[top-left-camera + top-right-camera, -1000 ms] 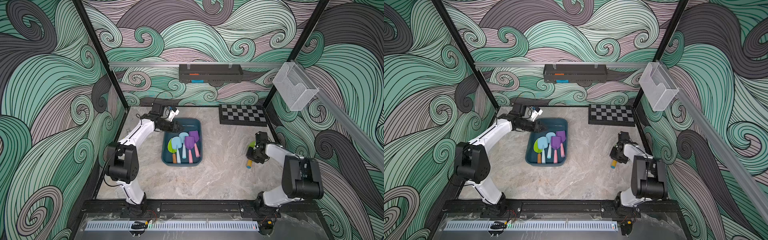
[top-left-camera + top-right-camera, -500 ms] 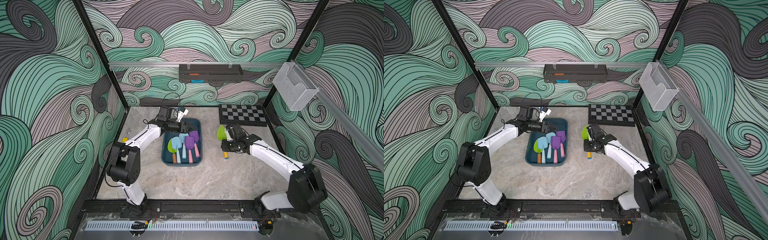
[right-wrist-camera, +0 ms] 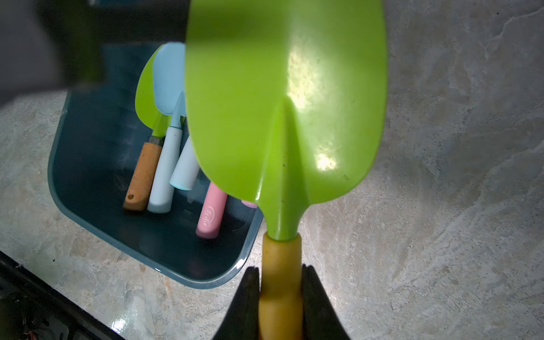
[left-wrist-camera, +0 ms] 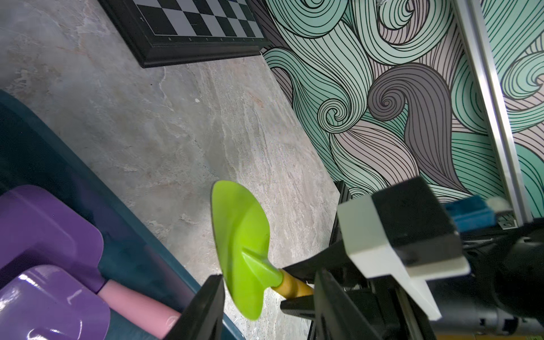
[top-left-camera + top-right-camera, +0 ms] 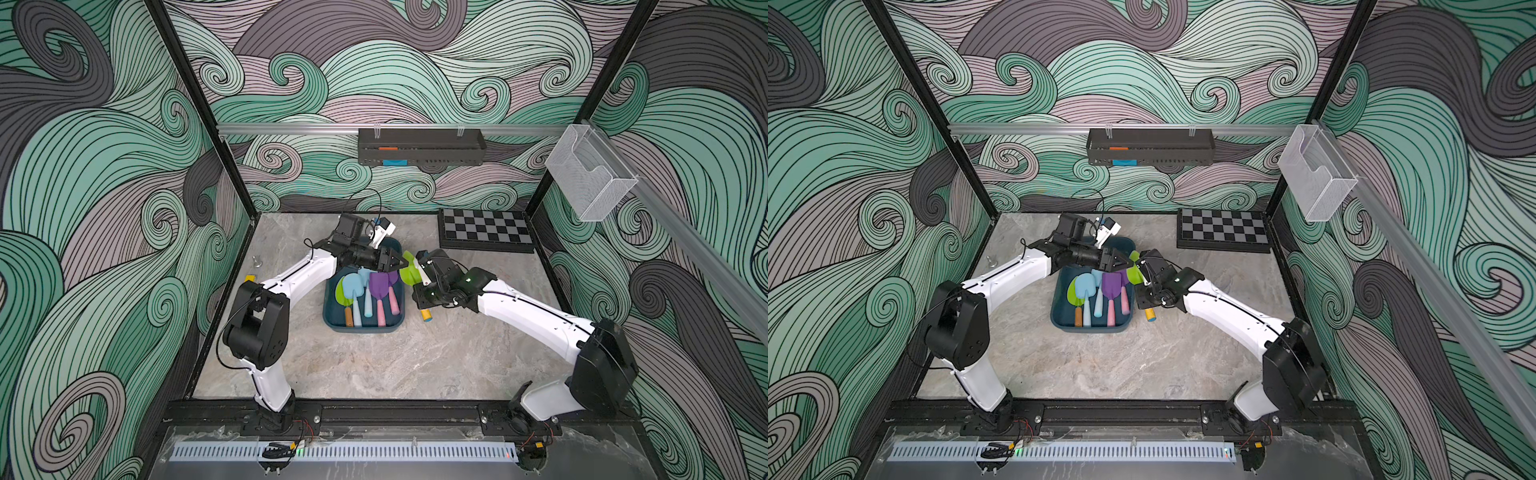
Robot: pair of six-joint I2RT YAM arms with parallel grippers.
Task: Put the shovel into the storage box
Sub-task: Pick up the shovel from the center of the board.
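Right pincer [image 3: 280,268] clamps the shovel [image 3: 282,103] by its handle [image 3: 281,297], raised just beside the box [image 5: 363,330]. Left pincer [image 4: 269,275] stands part-open at the blade [image 4: 238,235]. Advise: move over box, lower before release.

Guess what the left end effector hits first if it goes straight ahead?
Most likely the blade of the yellow-handled green shovel, held by the right end effector just ahead of the left end effector, whose fingers stand open; depth is uncertain.
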